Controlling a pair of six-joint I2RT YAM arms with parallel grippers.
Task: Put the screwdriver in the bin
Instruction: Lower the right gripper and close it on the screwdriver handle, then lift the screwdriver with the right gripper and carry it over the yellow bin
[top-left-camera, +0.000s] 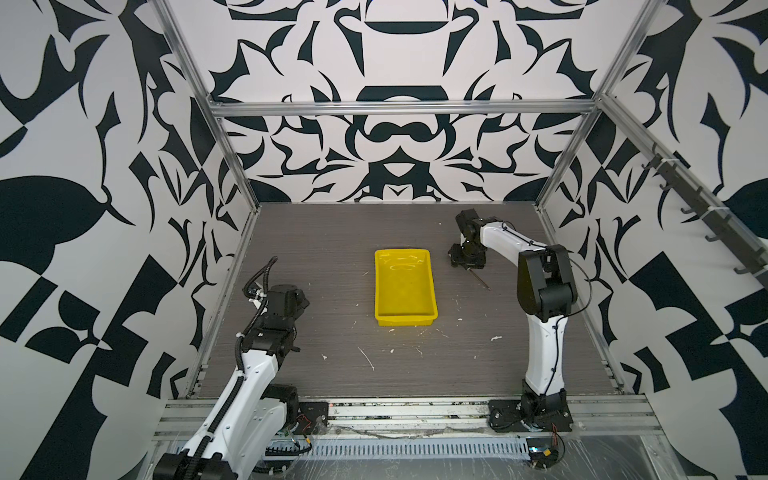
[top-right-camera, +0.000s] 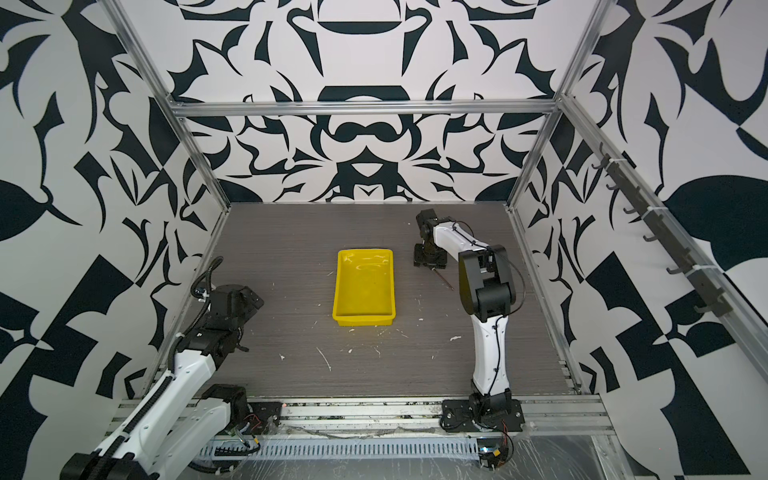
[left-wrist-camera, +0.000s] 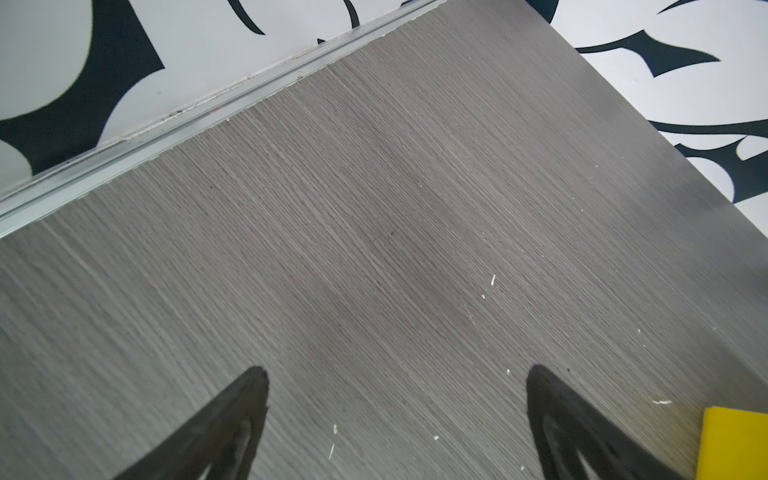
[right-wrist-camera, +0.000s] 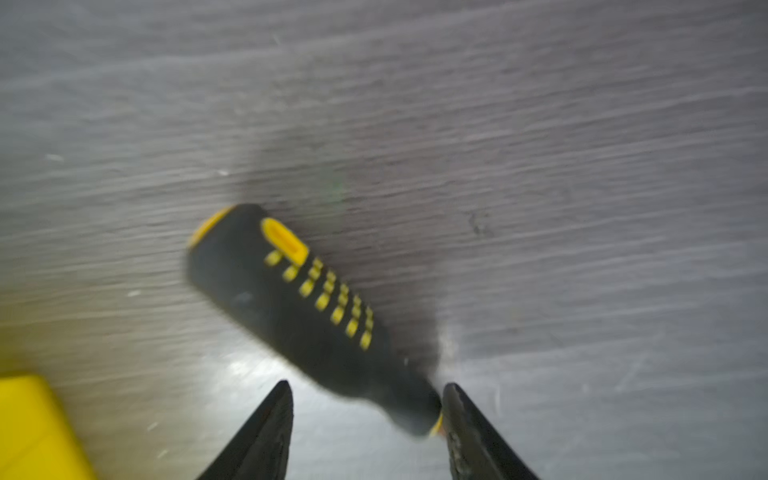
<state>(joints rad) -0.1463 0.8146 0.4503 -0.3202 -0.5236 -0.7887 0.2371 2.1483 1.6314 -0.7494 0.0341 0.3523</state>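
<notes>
The screwdriver (right-wrist-camera: 291, 299) is straddled on the desk (right-wrist-camera: 582, 166), not yet gripped, by the half-open right end effector (right-wrist-camera: 368, 384); the bin (top-left-camera: 405, 321) is unfilled.

One screwdriver (right-wrist-camera: 299, 307) out there, just the one, black handle with yellow studs. One yellow bin (top-left-camera: 405, 320), and only one. Two hands on show: the left hand (left-wrist-camera: 395, 374) and the right hand (right-wrist-camera: 368, 384). One desk (top-left-camera: 316, 232) beneath it all. White flecks (top-left-camera: 496, 338) scattered across it, too many and too small to count.
</notes>
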